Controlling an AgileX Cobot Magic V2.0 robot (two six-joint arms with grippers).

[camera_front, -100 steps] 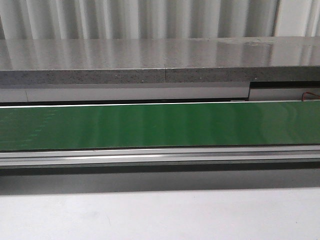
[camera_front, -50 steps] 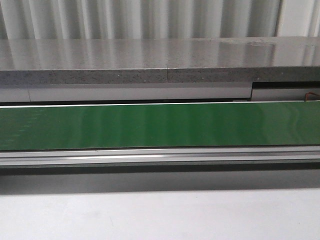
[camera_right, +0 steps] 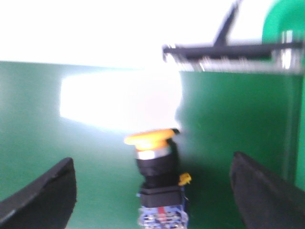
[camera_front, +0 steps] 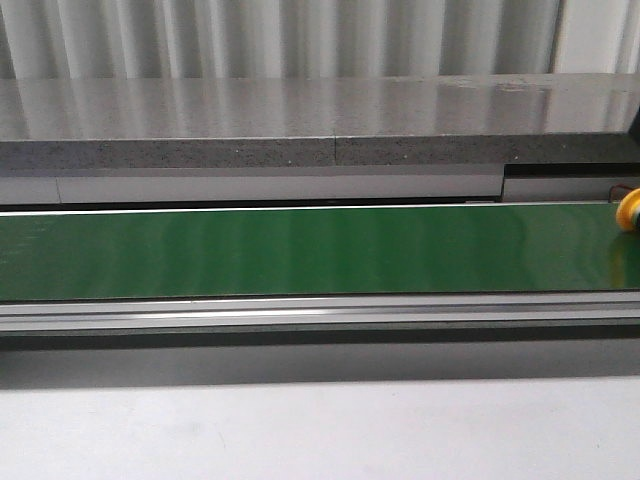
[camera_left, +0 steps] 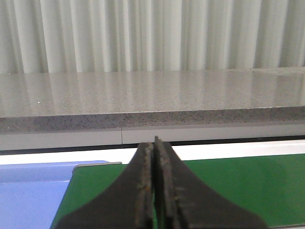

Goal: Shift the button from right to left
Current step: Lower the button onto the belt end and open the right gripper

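Yellow-orange mushroom-capped push-button (camera_right: pixel 159 176), with a black collar and a blue-and-clear contact block at its rear, lies on the green conveyor belt (camera_front: pixel 300 250). In the front view only its yellow cap (camera_front: pixel 630 211) shows, at the far right edge of the belt, partly cut off by the frame. In the right wrist view it sits between the two black fingers (camera_right: pixel 40 195) of the right gripper (camera_right: pixel 157 198), which are spread wide and clear of the button on both sides; that picture is blurred and washed out by glare. The left gripper (camera_left: pixel 155 191) has its dark fingers pressed together, holding nothing, above the belt beside a blue surface (camera_left: pixel 33 191). A speckled grey stone ledge (camera_front: pixel 300 120) runs behind the belt.
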